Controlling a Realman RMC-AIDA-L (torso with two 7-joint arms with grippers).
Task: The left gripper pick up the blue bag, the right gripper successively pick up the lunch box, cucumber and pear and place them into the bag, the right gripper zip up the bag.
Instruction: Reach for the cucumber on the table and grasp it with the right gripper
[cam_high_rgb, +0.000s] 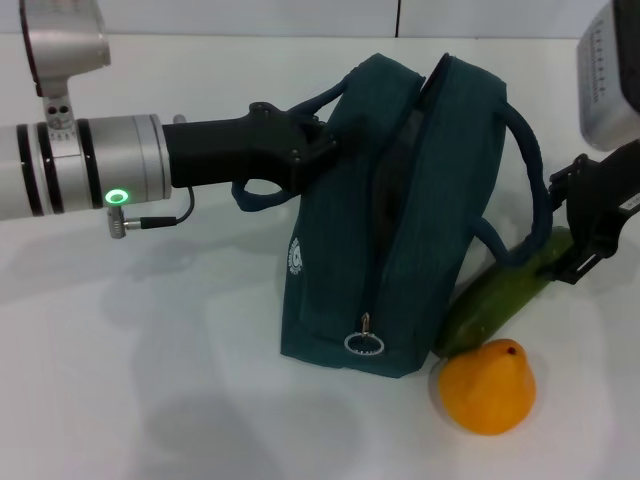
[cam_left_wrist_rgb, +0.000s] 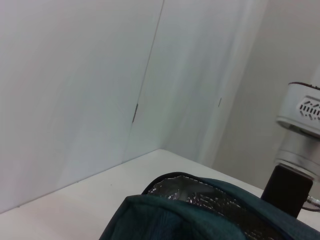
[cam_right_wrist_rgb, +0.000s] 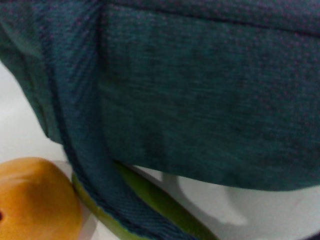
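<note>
On a white tabletop (cam_high_rgb: 150, 400) backed by pale wall panels (cam_left_wrist_rgb: 75, 100), the blue bag (cam_high_rgb: 400, 220) stands upright, top unzipped. The left gripper (cam_high_rgb: 318, 140) is clamped on its left side. The cucumber (cam_high_rgb: 500, 295) lies against the bag's right side, the pear (cam_high_rgb: 487, 387) just before it. The right gripper (cam_high_rgb: 580, 240) sits at the cucumber's far end; its claw is open.

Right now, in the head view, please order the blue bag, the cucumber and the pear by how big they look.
1. The blue bag, clearly the largest.
2 and 3. The pear and the cucumber: unsure. The bag and its handle hide part of the cucumber, so its visible part looks about as big as the pear.
</note>
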